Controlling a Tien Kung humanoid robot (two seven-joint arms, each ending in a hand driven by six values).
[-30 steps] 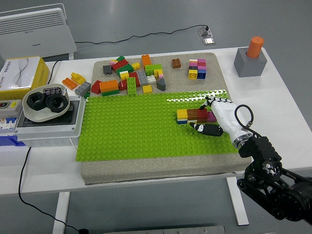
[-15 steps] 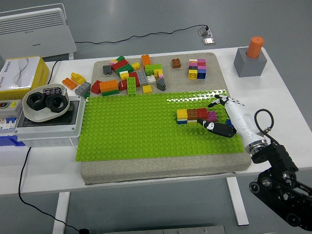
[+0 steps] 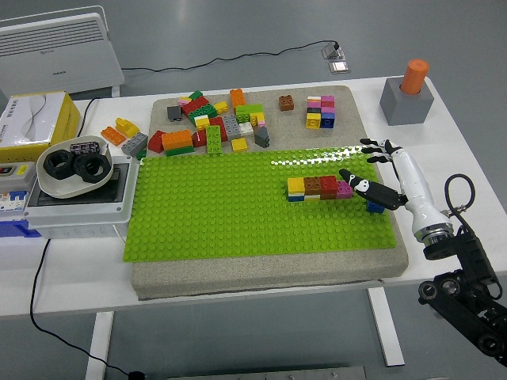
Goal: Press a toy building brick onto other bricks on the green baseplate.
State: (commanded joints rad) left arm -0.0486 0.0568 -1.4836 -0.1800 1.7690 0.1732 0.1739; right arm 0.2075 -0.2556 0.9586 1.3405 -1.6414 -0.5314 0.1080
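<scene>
A green baseplate (image 3: 222,206) lies on a grey foam mat. On its right part stands a row of joined bricks (image 3: 319,188): yellow, brown and red on top of blue and yellow ones, with pink lower down at the right end. My right hand (image 3: 379,170) is at the plate's right edge, just right of the row. Its fingers are spread and hold nothing; the black thumb (image 3: 369,191) points at the pink end of the row, with a small gap. My left arm is out of view.
Several loose bricks (image 3: 210,125) lie on the mat behind the plate, with a brown brick (image 3: 286,102) and a pink-yellow stack (image 3: 321,112). A grey block with an orange cylinder (image 3: 407,99) stands at the far right. A grey box with a bowl (image 3: 71,170) sits left.
My right hand has drawn back to the right, off the brick row. The pink end of the row now shows uncovered.
</scene>
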